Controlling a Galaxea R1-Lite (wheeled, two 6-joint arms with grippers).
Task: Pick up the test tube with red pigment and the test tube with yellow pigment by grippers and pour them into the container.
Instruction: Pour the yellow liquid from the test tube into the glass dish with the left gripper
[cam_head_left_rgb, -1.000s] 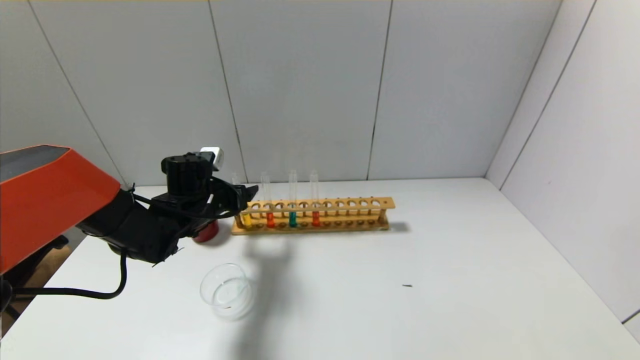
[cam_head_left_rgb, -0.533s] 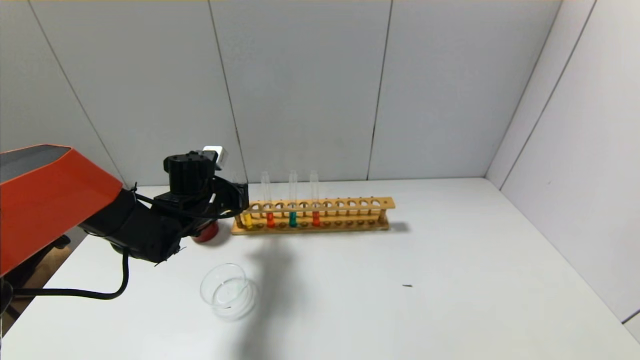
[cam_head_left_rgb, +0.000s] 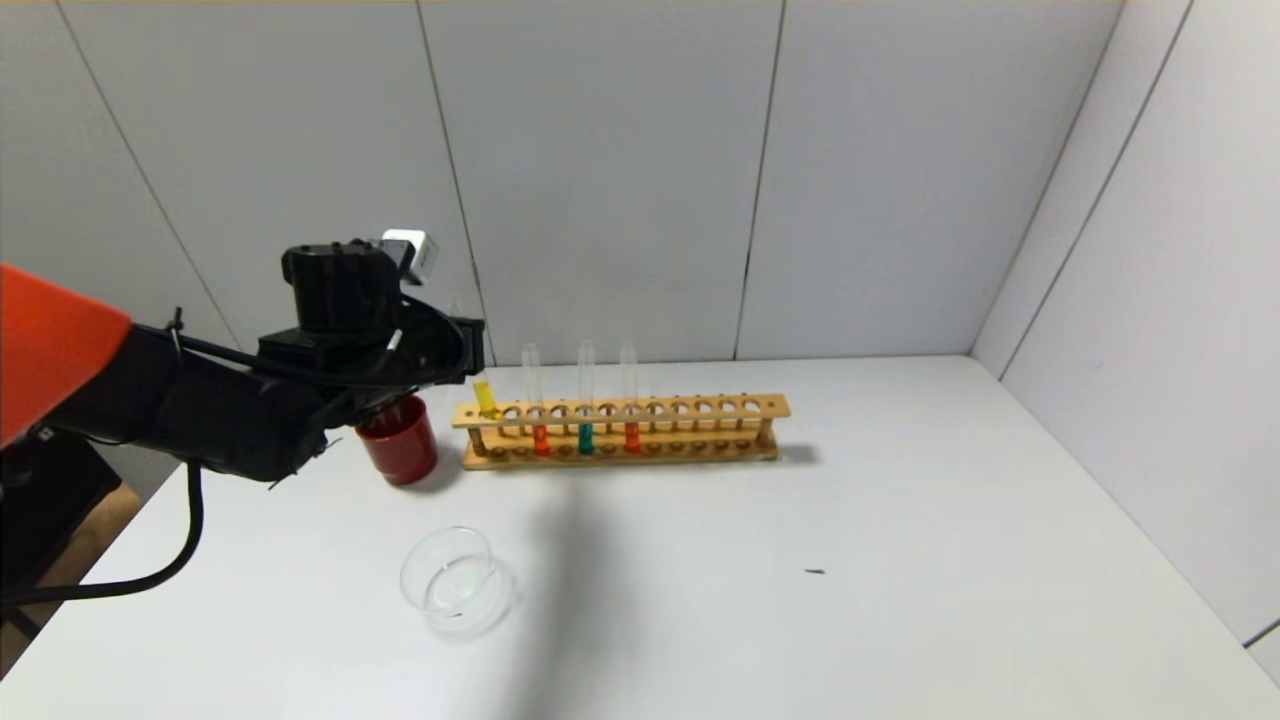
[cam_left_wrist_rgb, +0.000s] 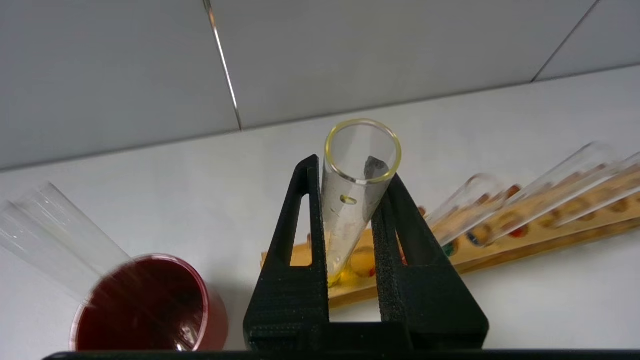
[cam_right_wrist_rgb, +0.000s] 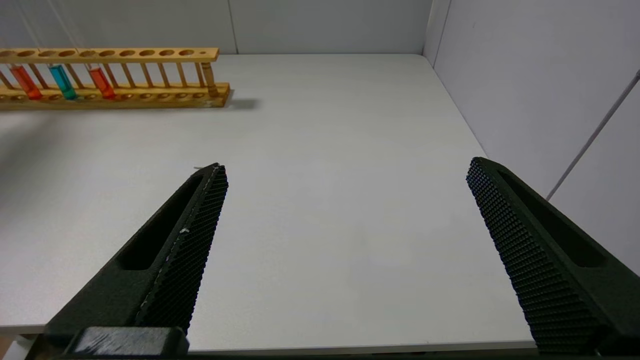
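My left gripper (cam_head_left_rgb: 468, 350) is shut on the test tube with yellow pigment (cam_head_left_rgb: 484, 397) and holds it lifted, its yellow bottom level with the wooden rack's (cam_head_left_rgb: 700, 410) top rail at the left end. In the left wrist view the tube (cam_left_wrist_rgb: 350, 200) stands between the black fingers (cam_left_wrist_rgb: 295, 240). Two tubes with red pigment (cam_head_left_rgb: 540, 438) (cam_head_left_rgb: 631, 436) stand in the rack, with a teal tube (cam_head_left_rgb: 585, 437) between them. The clear glass container (cam_head_left_rgb: 455, 580) sits on the table in front, left of centre. My right gripper (cam_right_wrist_rgb: 345, 172) is open and empty, held well above the table near its front edge.
A dark red cup (cam_head_left_rgb: 398, 440) stands just left of the rack, below my left gripper. Grey wall panels close the back and the right side. A small dark speck (cam_head_left_rgb: 815, 571) lies on the white table (cam_head_left_rgb: 900, 520).
My left gripper has risen and drawn the yellow tube up out of its rack hole; the arm lifted and uncovered the red cup. The right gripper shows no change.
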